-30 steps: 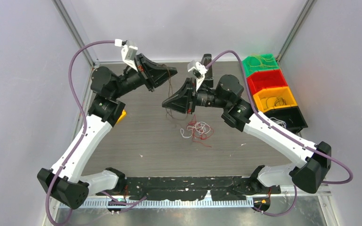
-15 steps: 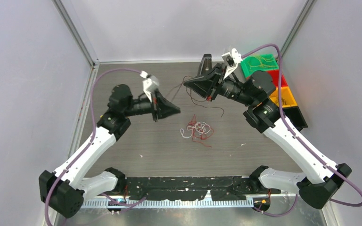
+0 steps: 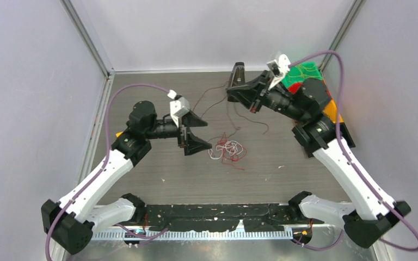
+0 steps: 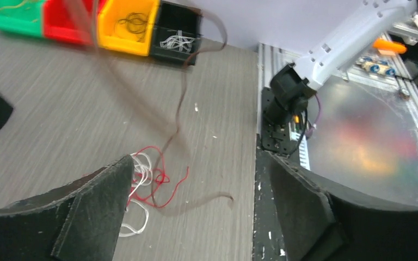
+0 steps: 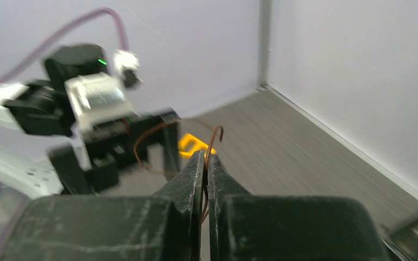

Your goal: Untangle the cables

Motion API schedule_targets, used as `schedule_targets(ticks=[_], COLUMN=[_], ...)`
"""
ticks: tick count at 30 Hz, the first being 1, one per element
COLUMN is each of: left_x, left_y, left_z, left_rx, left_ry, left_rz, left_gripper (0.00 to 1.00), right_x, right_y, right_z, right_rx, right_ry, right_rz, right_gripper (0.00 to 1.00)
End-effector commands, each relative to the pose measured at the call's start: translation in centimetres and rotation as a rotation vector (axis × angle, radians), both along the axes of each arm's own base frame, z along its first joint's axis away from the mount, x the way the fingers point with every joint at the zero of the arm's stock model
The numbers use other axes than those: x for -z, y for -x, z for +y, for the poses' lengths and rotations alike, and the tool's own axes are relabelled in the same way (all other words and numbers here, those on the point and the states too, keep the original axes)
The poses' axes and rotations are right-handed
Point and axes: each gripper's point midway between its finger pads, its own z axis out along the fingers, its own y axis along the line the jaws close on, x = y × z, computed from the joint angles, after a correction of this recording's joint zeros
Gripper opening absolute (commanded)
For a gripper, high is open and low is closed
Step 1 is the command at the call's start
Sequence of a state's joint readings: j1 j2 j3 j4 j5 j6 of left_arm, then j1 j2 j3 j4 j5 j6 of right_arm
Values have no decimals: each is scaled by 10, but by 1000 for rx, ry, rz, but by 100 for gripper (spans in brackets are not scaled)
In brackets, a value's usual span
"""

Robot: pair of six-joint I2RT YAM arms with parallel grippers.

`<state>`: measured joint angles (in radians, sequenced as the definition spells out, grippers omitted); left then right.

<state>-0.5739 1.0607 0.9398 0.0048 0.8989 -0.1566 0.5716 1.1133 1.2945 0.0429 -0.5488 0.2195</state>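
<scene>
- Nearest: fist-sized tangle of thin red and white cables (image 3: 228, 149), lying mid-way on the grey wood-grain bench (image 3: 158, 163).
- Just left of the tangle: left gripper (image 3: 208, 135), jaws apart, empty; probably lining up for another strand.
- Beyond the tangle: right gripper (image 5: 206, 157), raised, clamped on a dark brown wire (image 5: 211, 142), presumably drawing it clear.

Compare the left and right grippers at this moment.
The left gripper stands open, gripping nothing; the right gripper is shut on a dark brown cable. The left sits beside the tangle at mid-table; the right is farther back, near the bins. Both are black, two-fingered.
</scene>
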Motion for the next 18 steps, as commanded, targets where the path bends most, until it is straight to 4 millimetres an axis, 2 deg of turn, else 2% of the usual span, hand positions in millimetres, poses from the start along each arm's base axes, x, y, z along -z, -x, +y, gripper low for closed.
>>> schedule_targets(ticks=[1, 2, 3, 4, 5, 6, 7, 8, 9, 10, 11, 12, 13, 14, 15, 18], left_x=[-11, -10, -8, -5, -3, -2, 1, 3, 4, 6, 7, 7, 7, 7, 6, 6], left_y=[-10, -11, -12, -12, -11, -9, -9, -8, -8, -9, -8, -9, -10, -11, -11, -13], left_z=[38, 44, 48, 51, 52, 51, 50, 49, 47, 45, 43, 41, 39, 37, 36, 33], left_rx=[-135, -154, -162, -163, -157, -146, -140, -131, -123, -115, -108, -106, -101, -97, -92, -86], left_ry=[-8, -21, -35, -54, -64, -66, -66, -62, -55, -49, -37, -26, -13, -2, 10, 33], left_rz=[-123, -146, -160, -172, -172, -165, -153, -139, -126, -119, -88, -67, -53, -40, -37, -24], left_gripper=[99, 100, 100, 100, 100, 100, 100, 100, 100, 100, 99, 100, 100, 100, 100, 100], right_x=[19, 40, 47, 64, 69, 82, 81, 83, 86, 90, 91, 96, 99, 106, 108, 114], right_y=[12, 8, 13, 10, 14, 11, 16, 16, 9, 9, 2, 1, -6, -8, -14, -22], right_z=[-60, -77, -88, -105, -115, -133, -138, -152, -166, -171, -187, -190, -206, -210, -224, -239], right_rx=[146, 188, 210, 255, 273, 318, 313, 338, 375, 371, 414, 390, 416, 386, 400, 325], right_ry=[180, 259, 290, 356, 375, 428, 439, 473, 514, 535, 570, 585, 627, 638, 682, 733], right_rz=[-106, -77, -81, -56, -57, -30, -40, -32, -43, -8, -13, 28, 18, 74, 60, 127], right_gripper=[5, 5, 5, 5, 5, 5, 5, 6, 5, 5, 5, 5, 5, 5, 5, 5])
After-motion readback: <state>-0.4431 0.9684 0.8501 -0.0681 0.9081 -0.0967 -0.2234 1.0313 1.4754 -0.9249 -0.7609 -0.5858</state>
